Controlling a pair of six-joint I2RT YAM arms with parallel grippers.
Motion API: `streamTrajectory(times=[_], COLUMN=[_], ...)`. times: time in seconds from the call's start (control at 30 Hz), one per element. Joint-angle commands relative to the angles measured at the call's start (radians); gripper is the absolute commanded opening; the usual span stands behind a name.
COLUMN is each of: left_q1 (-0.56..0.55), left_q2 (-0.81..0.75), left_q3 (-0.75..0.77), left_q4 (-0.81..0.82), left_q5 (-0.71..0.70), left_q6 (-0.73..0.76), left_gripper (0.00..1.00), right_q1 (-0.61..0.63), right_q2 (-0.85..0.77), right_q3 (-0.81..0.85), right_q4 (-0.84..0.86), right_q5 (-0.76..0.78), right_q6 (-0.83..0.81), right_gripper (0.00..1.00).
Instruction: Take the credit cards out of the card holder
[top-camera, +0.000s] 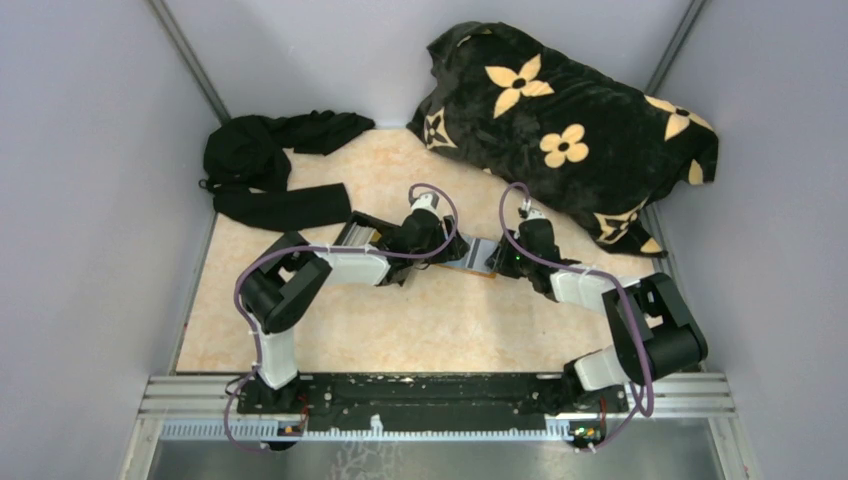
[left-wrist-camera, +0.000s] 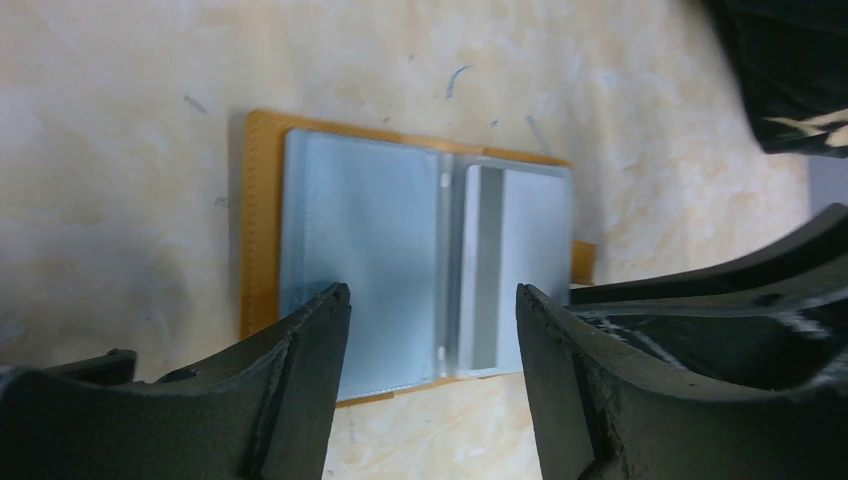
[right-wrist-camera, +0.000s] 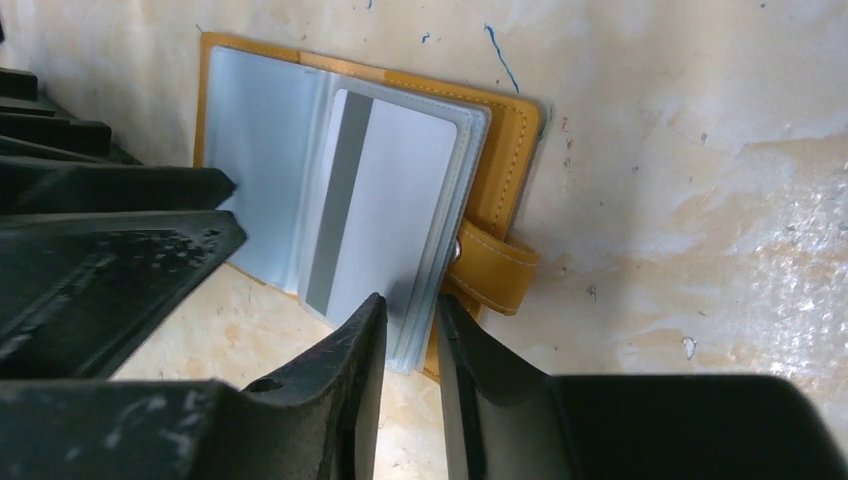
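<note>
Right fingers (right-wrist-camera: 340, 400) narrowly parted, straddling near edge of striped credit card (right-wrist-camera: 395, 200). Card sits in clear sleeve of open card holder (right-wrist-camera: 510, 130), flat on counter (right-wrist-camera: 700, 200). Left fingers (left-wrist-camera: 290, 390) spread wide, hovering over holder. Step: gripping sleeve page. Next needs pinch on sleeve edge, not card alone. Top and left wrist views show flowered blanket (top-camera: 570, 110) beyond.

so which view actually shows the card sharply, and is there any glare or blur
right wrist: sharpest, the credit card shows its grey stripe clearly in the card holder, bright sheen on the table at right; left wrist: soft and hazy; top external: evenly lit, holder tiny and partly hidden under the arms
</note>
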Motion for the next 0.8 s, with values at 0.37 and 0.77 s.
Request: streamTrajectory(times=[0.37,0.77], left_q1=[-0.002,-0.002], left_q2=[0.077,-0.015], left_q3=[-0.033,-0.075], left_q4=[0.028,0.061], left_q5=[0.000,-0.027], left_q6=[0.021,0.041], left_gripper=[0.68,0.68], right_q1=[0.031,0.077], right_q2=[-0.033,-0.048], right_q3=[0.067,0.133], right_q4=[0.021,-0.001], right_q5=[-0.009,0.000], right_q6=[-0.010,-0.019], right_gripper=[0.02,0.00])
